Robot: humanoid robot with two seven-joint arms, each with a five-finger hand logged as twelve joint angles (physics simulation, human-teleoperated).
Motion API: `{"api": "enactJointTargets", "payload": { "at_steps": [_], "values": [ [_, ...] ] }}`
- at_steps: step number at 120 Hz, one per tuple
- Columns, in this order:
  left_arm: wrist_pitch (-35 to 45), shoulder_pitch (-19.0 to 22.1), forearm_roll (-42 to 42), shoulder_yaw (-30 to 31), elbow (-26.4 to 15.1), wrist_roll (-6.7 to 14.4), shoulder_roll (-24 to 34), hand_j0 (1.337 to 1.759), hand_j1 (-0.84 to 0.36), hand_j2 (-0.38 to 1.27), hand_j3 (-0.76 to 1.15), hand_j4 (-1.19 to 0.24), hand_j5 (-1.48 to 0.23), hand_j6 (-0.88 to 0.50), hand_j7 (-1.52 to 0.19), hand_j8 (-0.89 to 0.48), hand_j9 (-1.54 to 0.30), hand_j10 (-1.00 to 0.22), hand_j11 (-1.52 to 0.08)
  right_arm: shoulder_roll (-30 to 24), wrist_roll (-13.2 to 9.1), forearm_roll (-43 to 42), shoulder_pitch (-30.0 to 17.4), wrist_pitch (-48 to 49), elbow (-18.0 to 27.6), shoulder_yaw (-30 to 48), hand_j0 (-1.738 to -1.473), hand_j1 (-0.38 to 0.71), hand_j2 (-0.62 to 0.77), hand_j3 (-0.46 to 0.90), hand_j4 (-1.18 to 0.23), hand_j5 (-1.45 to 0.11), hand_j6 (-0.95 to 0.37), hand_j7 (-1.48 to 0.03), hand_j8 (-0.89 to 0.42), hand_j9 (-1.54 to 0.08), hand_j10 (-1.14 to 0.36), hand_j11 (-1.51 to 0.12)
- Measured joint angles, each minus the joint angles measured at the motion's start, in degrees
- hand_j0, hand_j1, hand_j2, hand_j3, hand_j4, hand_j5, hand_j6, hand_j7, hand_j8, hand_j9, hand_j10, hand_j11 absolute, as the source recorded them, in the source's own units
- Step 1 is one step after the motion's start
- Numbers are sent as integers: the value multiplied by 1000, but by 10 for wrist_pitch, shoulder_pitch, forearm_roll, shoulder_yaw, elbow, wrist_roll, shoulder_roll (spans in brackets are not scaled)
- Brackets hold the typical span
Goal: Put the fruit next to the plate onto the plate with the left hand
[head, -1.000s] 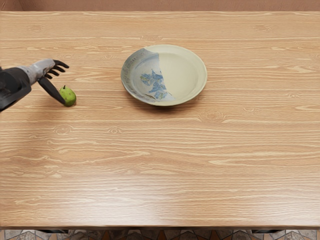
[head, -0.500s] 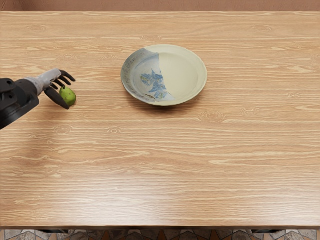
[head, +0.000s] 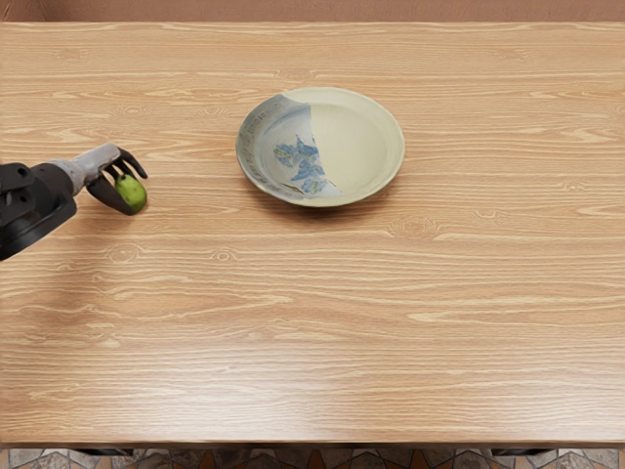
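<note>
One small fruit (head: 133,194) is all I have to carry, and I judge it light, something my left hand (head: 115,178) can lift with little squeeze. It looks firm rather than soft, but its skin is smooth and shines a little, so I expect it to be slippery and ready to roll or squirt out if I pinch it off-centre. The best hold, I think, is across its widest part, with pads on opposite sides and the fruit seated well back between them rather than out at the tips. It should stand moderate pressure, though too much could bruise it or pop it loose.

It is rounded, bright yellow-green, and much smaller than the plate (head: 363,137). I cannot make out a stem from here, nor say for certain what kind of fruit it is.

My fingers (head: 138,168) are curled in close around it, dark digits over its top and far side, with the fruit showing at the four o'clock side of my hand. That reads to me as a closed grip on the fruit. Whether it is clear of the table (head: 391,313) I cannot tell.

The fruit sits near the table's nine o'clock edge, well apart from the plate, at between eight and nine o'clock from it. The plate, cream with a blue pattern on its nine o'clock half, holds nothing.
</note>
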Motion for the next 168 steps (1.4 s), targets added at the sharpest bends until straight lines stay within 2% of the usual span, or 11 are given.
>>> {"api": "enactJointTargets", "payload": {
  "at_steps": [6, 13, 50, 71, 79, 159, 163, 164, 166, 168],
  "values": [
    [0, 0, 1, 0, 0, 0, -1, 1656, -259, 189, 0, -578, -672, -511, -702, -474, -719, -551, -718, 0, 0, 0, 0, 0, 0, 0, -1658, -329, -4, 0, -17, -22, -16, -22, -17, -22, -17, -22],
    [0, 0, 1, 1, 0, 1, -4, 1654, -244, 114, 0, -594, -690, -483, -724, -469, -746, -562, -744, 0, 0, 0, 0, 0, 0, 0, -1658, -329, -4, 0, -17, -22, -16, -22, -17, -22, -17, -22],
    [-5, -8, -3, 1, 0, 1, -12, 1655, -262, 370, 0, -644, -797, -522, -814, -519, -828, -626, -826, 0, 0, 0, 0, 0, 0, 0, -1658, -329, -4, 0, -16, -22, -16, -22, -16, -22, -17, -22],
    [-8, -18, -7, -5, -3, 1, -11, 1656, -250, 397, 0, -651, -834, -542, -839, -536, -846, -644, -844, 0, 0, 0, 0, 0, 0, 0, -1658, -329, -3, 0, -16, -22, -16, -22, -16, -22, -16, -22],
    [-12, -19, -9, -18, -6, 1, -11, 1655, -264, 366, 0, -649, -846, -516, -844, -513, -852, -645, -851, 0, 0, 0, 0, 0, 0, 0, -1658, -329, -3, 0, -16, -22, -16, -22, -16, -22, -16, -22],
    [-117, -24, -12, -219, -9, 3, -18, 1657, -301, 436, 0, -634, -888, -492, -861, -469, -853, -654, -851, 0, 0, 0, 0, 0, 0, 0, -1658, -329, -3, 0, -16, -22, -16, -22, -16, -22, -16, -22],
    [-121, -24, -12, -226, -9, 4, -19, 1657, -303, 429, 0, -630, -894, -488, -867, -463, -854, -652, -853, 0, 0, 0, 0, 0, 0, 0, -1658, -329, -3, 0, -16, -22, -16, -22, -16, -22, -16, -22],
    [-121, -24, -12, -228, -9, 4, -19, 1657, -293, 365, 0, -629, -896, -485, -869, -462, -855, -652, -854, 0, 0, 0, 0, 0, 0, 0, -1658, -329, -3, 0, -16, -22, -16, -22, -16, -22, -16, -22],
    [-123, -24, -12, -232, -9, 4, -19, 1657, -304, 443, 0, -629, -895, -483, -869, -462, -854, -652, -853, 0, 0, 0, 0, 0, 0, 0, -1658, -329, -3, 0, -16, -22, -16, -22, -16, -22, -16, -22],
    [-124, -24, -12, -235, -9, 4, -20, 1657, -307, 415, 0, -630, -895, -480, -870, -463, -855, -652, -854, 0, 0, 0, 0, 0, 0, 0, -1658, -329, -3, 0, -16, -22, -16, -22, -16, -22, -16, -22]
  ]
}}
